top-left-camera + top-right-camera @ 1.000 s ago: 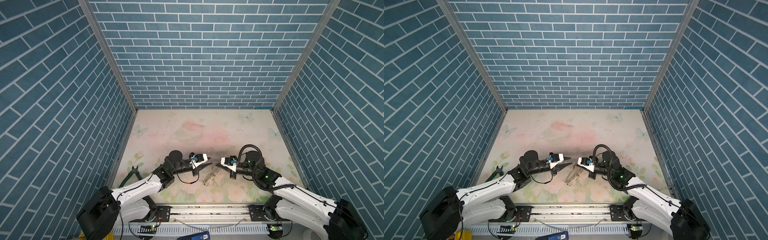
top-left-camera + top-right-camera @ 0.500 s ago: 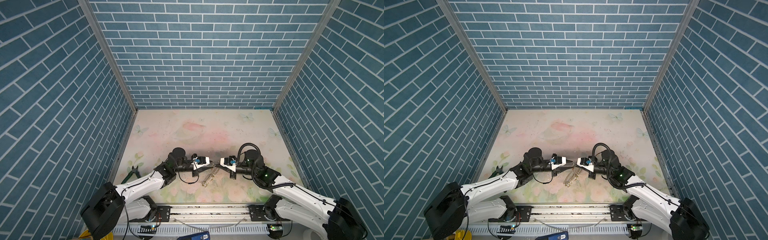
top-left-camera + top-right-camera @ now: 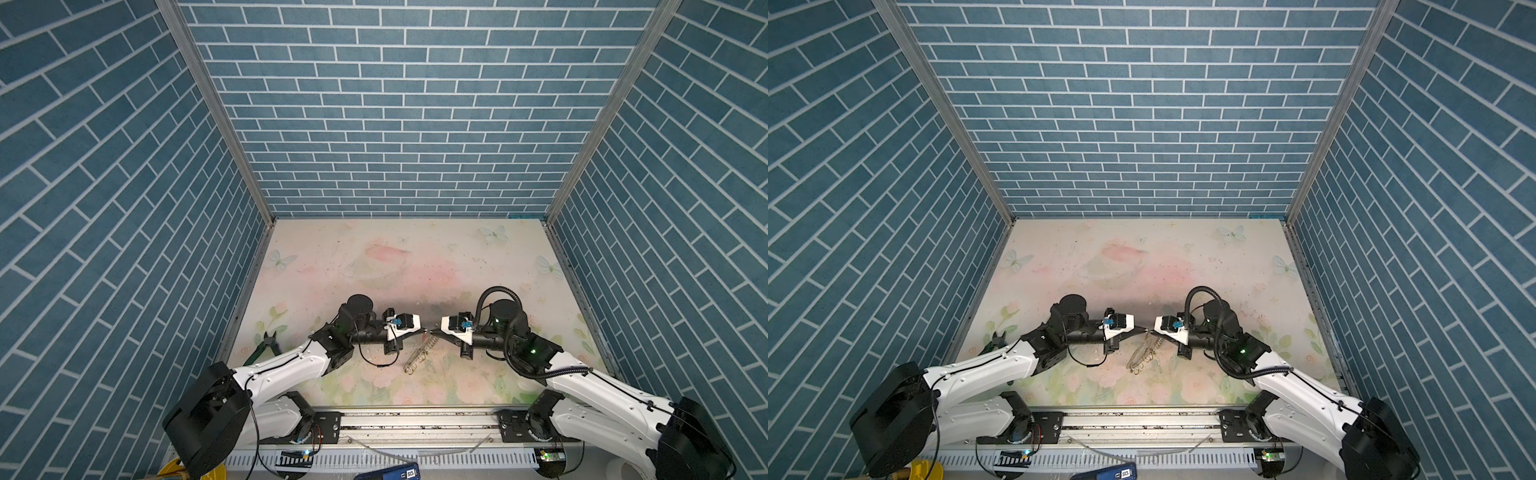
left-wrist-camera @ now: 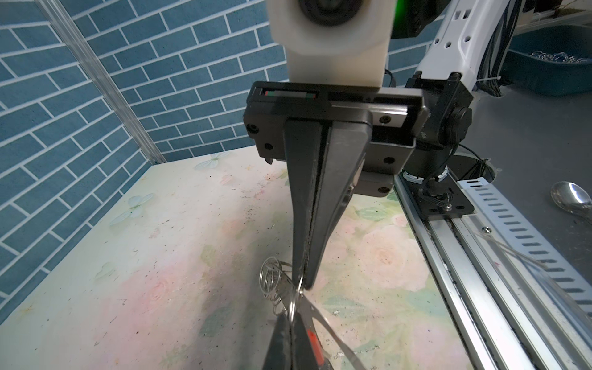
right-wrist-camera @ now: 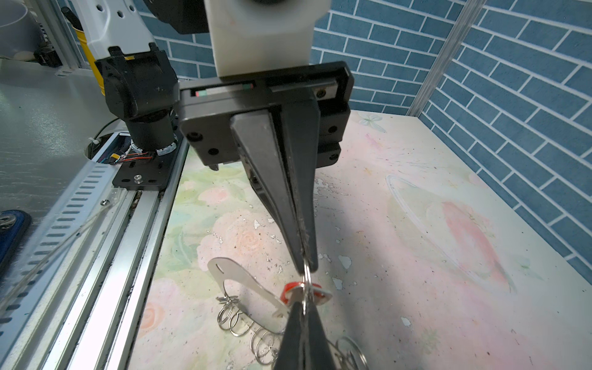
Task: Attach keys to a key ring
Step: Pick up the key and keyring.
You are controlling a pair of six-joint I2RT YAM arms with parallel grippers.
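Left of the key ring [image 5: 237, 272], which slants down to the bench [image 3: 374, 257] hung with silver split rings [image 5: 242, 323], the left tool [image 3: 422, 331] is clenched on the metal loop [image 5: 307, 272] of the orange-red key tag [image 5: 321, 293] at the ring's top, its label unreadable, while the right tool [image 3: 434, 331], right of it, pinches the ring's rim.
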